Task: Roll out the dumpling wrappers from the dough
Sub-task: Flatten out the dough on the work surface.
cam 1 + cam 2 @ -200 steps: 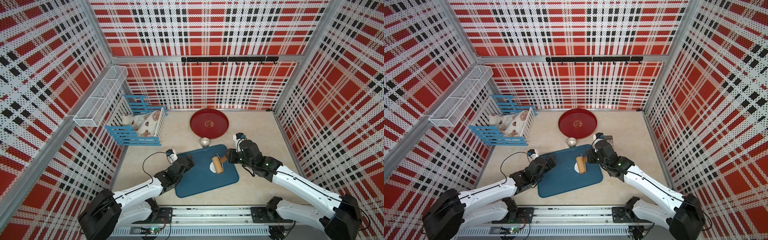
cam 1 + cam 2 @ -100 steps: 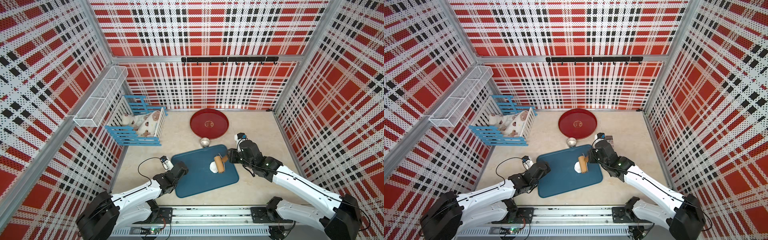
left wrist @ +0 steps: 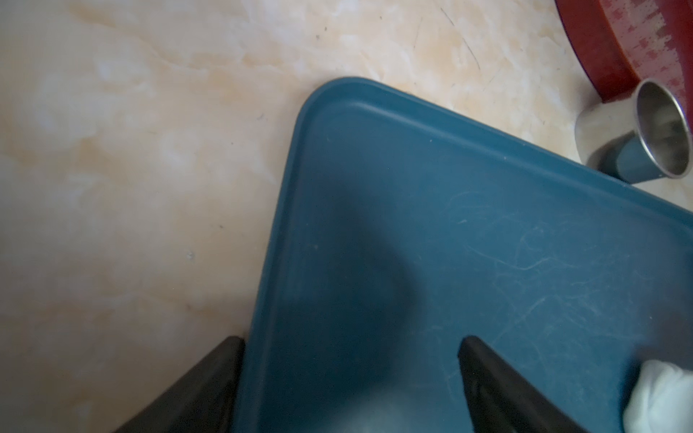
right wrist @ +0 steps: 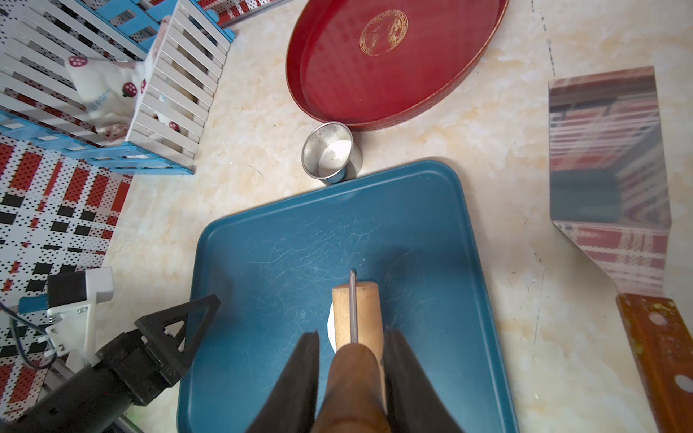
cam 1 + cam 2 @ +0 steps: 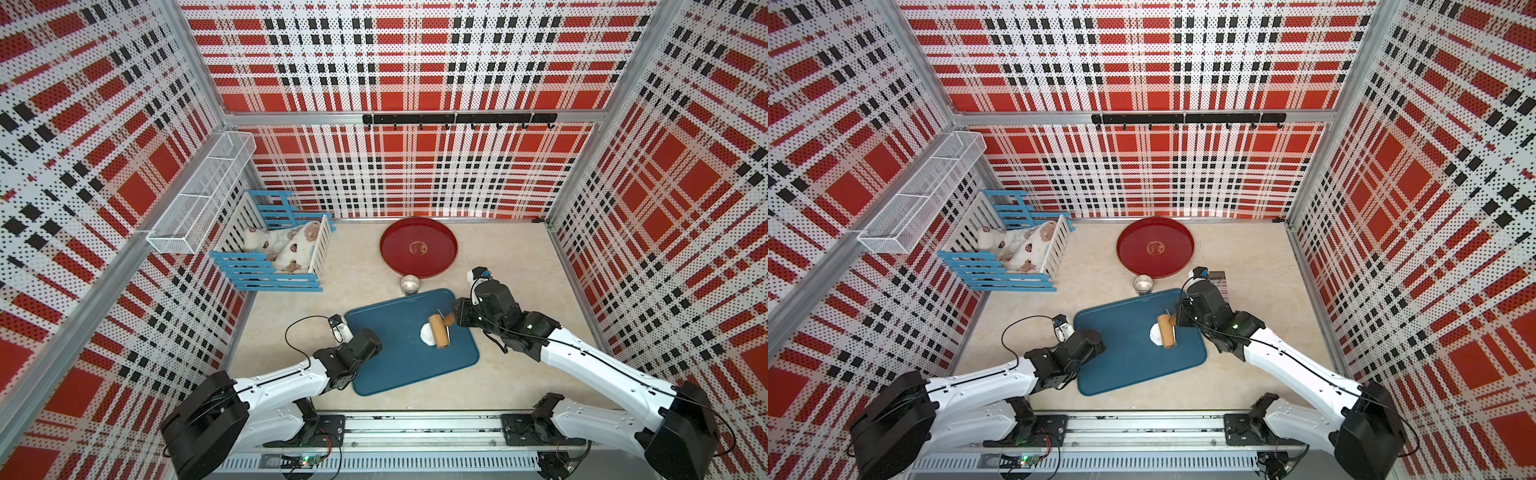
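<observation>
Marbled tabletop [image 5: 357,262], ringed by plaid walls [image 5: 415,62], carries tray [image 5: 397,359] holding dough [image 5: 425,333].

Wht dough [image 5: 425,333], teal tray [image 5: 395,357], red-plaid walls [image 5: 415,62]

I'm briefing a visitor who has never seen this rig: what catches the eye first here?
The loud red, black and white plaid walls on all sides. Next, the blue tray in the middle, where the right gripper holds a wooden roller over a small white lump of dough. At the back lies a round red tray.
</observation>
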Robot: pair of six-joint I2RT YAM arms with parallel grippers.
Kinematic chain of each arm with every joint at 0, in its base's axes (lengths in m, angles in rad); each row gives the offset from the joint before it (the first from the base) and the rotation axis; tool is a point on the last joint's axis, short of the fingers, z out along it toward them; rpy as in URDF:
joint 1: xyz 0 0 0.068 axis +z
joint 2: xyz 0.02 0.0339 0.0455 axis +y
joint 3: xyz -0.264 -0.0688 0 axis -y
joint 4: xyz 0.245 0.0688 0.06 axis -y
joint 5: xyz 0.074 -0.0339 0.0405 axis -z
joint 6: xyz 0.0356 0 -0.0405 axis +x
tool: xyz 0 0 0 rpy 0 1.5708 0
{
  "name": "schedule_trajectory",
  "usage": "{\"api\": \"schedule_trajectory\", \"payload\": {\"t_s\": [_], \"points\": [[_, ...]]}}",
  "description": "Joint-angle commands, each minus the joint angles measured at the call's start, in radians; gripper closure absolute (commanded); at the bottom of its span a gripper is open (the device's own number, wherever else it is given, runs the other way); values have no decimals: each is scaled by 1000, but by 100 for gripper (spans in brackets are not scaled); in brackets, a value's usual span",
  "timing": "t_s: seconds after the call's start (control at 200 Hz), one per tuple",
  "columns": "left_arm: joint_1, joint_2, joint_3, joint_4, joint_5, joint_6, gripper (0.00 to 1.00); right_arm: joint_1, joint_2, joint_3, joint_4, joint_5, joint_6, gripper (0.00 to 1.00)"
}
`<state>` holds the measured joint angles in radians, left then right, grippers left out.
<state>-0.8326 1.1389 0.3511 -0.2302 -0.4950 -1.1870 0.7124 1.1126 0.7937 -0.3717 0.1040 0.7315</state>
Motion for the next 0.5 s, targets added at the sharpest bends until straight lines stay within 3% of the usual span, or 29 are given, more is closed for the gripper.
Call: {"api": "schedule_trajectory", "payload": {"t_s": [0.0, 0.491], "points": [[-27, 12, -5, 44, 10, -20, 9, 6, 6, 29, 16, 8, 28, 100], [-38, -18, -50, 100, -24, -43, 9, 6, 74, 49, -60, 54, 9, 100]]}}
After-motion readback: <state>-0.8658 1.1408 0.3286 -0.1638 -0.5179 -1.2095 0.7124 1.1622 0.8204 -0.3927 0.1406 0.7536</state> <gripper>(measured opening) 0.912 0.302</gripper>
